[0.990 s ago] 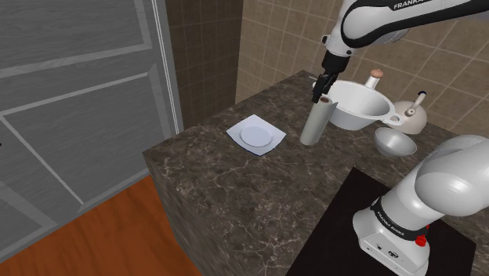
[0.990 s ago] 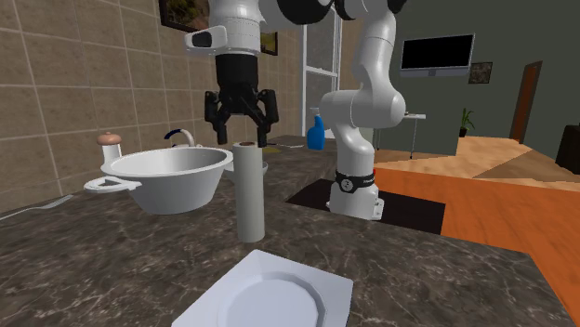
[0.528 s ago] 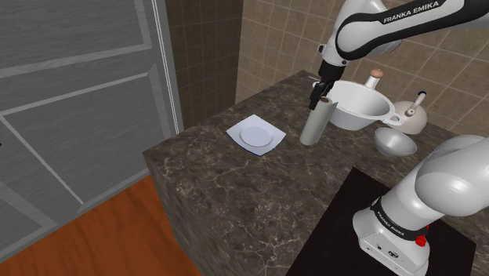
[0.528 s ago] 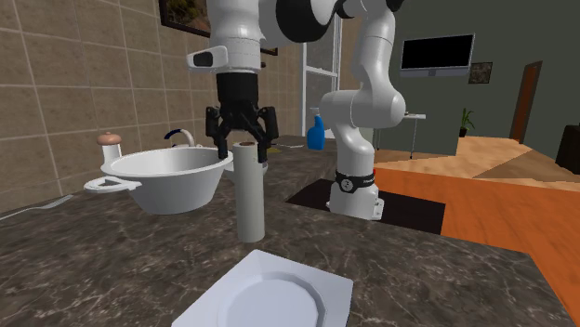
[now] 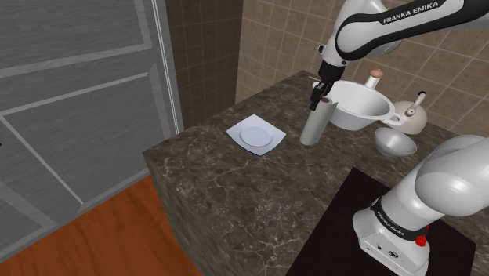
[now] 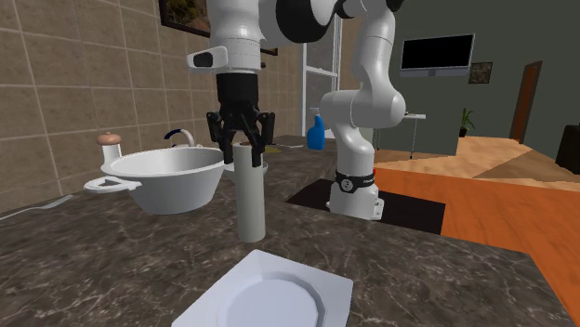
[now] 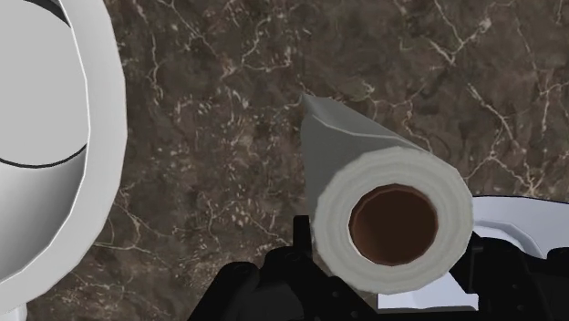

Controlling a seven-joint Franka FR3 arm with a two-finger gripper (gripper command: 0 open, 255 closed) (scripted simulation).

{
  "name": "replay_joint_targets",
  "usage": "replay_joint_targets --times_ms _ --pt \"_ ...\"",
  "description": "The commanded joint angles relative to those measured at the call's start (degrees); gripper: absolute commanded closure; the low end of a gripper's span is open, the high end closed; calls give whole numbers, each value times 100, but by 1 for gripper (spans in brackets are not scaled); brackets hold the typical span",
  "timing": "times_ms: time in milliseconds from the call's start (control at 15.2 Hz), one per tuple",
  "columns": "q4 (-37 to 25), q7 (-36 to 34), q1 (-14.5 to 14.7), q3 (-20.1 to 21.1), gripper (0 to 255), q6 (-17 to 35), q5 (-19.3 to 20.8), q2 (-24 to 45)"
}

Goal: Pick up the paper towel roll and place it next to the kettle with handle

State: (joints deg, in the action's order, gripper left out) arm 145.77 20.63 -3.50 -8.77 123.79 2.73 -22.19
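In the shoulder view the paper towel roll [image 5: 315, 125] stands upright on the dark marbled counter [image 5: 235, 184], right of centre in the frame, touching or just beside the near wall of a large white two-handled bowl [image 5: 359, 107]. The black gripper [image 5: 317, 100] comes down from above, its fingers pinching the top of the roll from both sides. In the second exterior view the gripper [image 6: 243, 146] sits over the roll [image 6: 250, 200] at mid-frame, jaws drawn in against its upper end. The wrist view looks down on the roll's brown core [image 7: 393, 224], with the fingers [image 7: 299, 255] pressed to its flanks. The white bowl [image 6: 167, 176] shows only its own bare white inside; beyond it stands a brown-topped grinder [image 5: 374, 76]. The kettle [image 5: 411, 115] sits near the shoulder view's right edge, behind the bowl's far handle, well apart from the roll. A grey bowl [image 5: 394, 142] below the kettle shows plain grey walls. A square white plate [image 5: 256, 136] lies left of the roll.
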Motion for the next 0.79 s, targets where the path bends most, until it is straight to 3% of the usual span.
replay_joint_targets --times_ms 0,396,726 --pt "0 0 0 0 255 0 0 0" --pt "1 0 0 0 255 1 0 1" --pt "-255 -16 -2 26 255 -430 4 -176"
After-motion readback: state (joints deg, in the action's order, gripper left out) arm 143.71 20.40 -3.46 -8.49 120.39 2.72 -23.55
